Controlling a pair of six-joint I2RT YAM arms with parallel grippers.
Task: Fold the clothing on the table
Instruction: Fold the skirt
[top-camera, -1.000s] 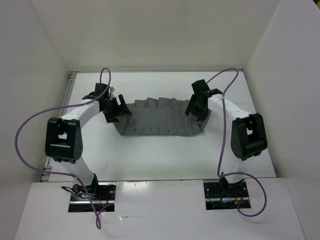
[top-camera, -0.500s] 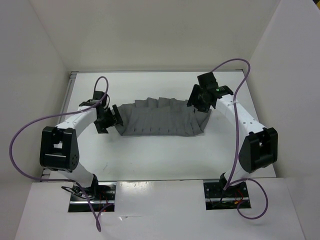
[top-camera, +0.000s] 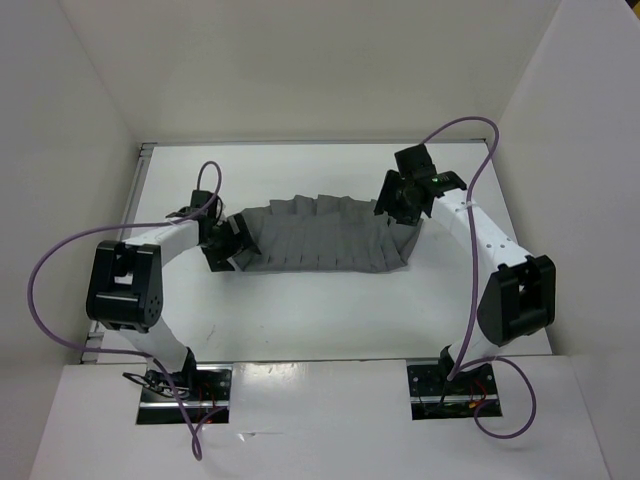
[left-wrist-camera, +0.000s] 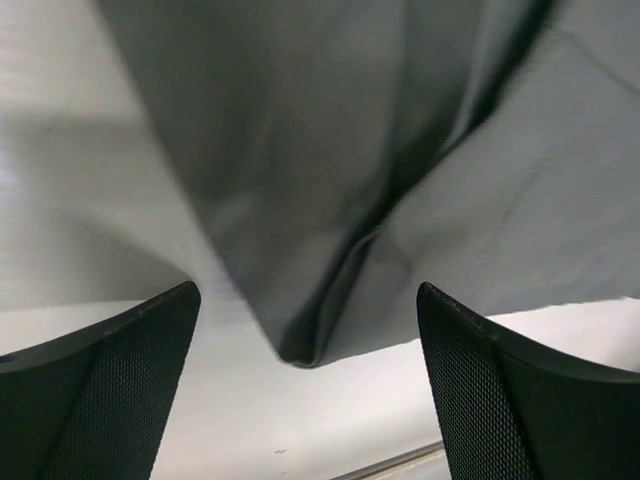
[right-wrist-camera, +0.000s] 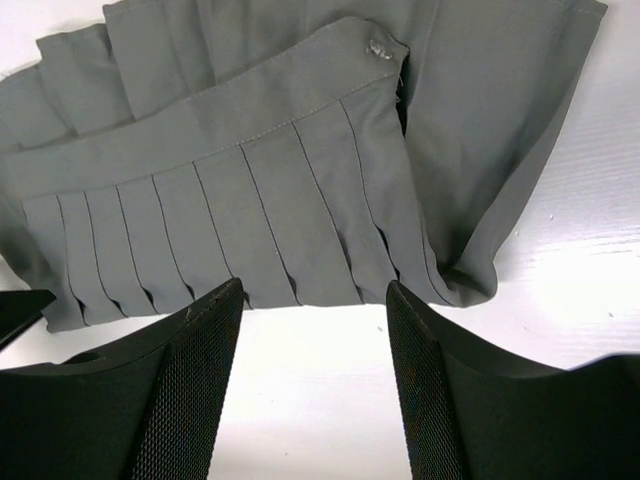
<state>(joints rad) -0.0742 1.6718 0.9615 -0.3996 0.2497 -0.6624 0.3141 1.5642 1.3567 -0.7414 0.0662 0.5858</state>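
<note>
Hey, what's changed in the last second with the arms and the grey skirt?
The left gripper backed off the left end of the skirt, then came in again at its near left corner, jaws open. The right gripper rose above the right end and stopped there, open. Neither grips the skirt, which lies on the table as before.

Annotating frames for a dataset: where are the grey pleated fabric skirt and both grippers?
Grey pleated fabric skirt (top-camera: 315, 240), top view, middle of pleats.
Left gripper (left-wrist-camera: 307, 300), left wrist view, midway between open fingers.
Right gripper (right-wrist-camera: 313, 290), right wrist view, midway between open fingers.
</note>
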